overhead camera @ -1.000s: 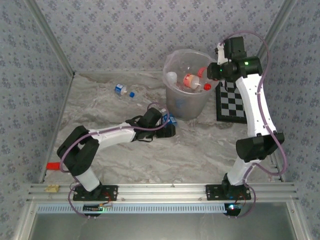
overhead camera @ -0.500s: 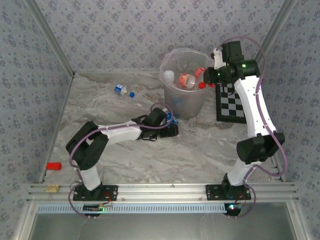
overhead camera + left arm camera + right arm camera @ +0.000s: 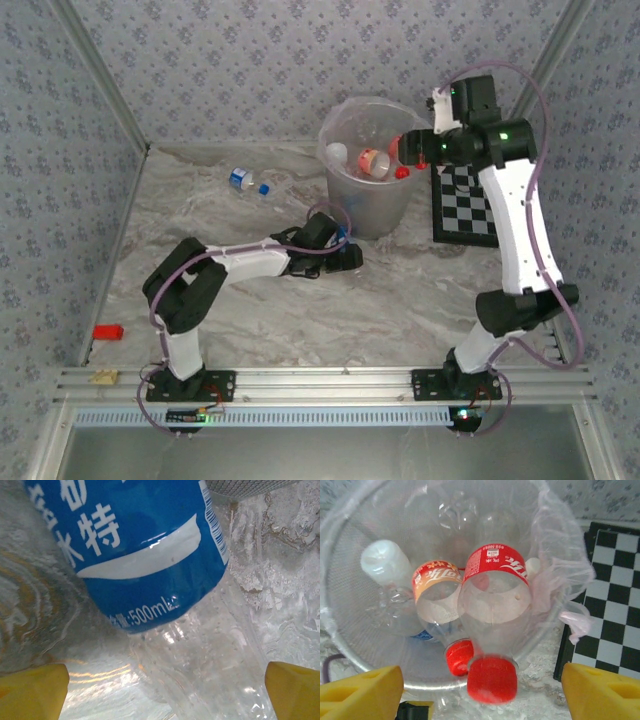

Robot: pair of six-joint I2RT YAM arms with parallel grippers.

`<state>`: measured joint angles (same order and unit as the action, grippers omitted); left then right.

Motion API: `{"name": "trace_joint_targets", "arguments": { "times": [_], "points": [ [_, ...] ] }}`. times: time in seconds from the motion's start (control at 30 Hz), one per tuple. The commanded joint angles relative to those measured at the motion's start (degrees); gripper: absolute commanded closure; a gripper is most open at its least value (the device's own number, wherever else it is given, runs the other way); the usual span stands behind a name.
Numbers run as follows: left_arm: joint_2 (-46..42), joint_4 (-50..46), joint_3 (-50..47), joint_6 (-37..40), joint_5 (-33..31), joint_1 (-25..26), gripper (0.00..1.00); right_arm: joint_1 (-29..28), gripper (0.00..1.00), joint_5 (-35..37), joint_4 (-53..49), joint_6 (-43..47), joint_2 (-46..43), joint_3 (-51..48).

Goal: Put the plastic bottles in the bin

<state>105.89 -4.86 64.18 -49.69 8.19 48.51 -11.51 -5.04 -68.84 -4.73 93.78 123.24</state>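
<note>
Well, the tabletop (image 3: 420,290) carries the bin (image 3: 372,212), bottles (image 3: 435,600) piled inside. The right hand (image 3: 481,690) hangs spread above, a red-capped bottle (image 3: 492,615) untouched between its jaws. Spread too, the left hand (image 3: 164,687) straddles a blue-labelled bottle (image 3: 140,550) — best clench squarely across its body.

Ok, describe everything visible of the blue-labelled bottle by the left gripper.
The blue-labelled bottle is clear, crinkly plastic with a blue wrap bearing white characters, a white swoosh and a barcode. It lies on the marbled table, its clear end between the yellow fingertips of the open left gripper, not gripped.
</note>
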Motion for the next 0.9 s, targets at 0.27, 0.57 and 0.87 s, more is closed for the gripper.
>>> {"name": "trace_joint_targets", "arguments": {
  "times": [0.27,0.57,0.87],
  "points": [
    [-2.6,-5.3,-0.1,0.1,-5.2,0.0,0.43,0.0,0.15,-1.0,4.2,-2.1,-9.1,-4.0],
    [-16.5,-16.2,-0.9,7.2,-11.5,-2.6,0.53,-2.5,0.16,-9.0,7.5,-3.5,-10.4,-7.4],
    [-36.7,-10.0,-8.3,15.1,-5.1,-6.2,0.55,-7.7,0.26,-20.8,11.9,-7.6,-10.3,-11.8]
  ]
}}
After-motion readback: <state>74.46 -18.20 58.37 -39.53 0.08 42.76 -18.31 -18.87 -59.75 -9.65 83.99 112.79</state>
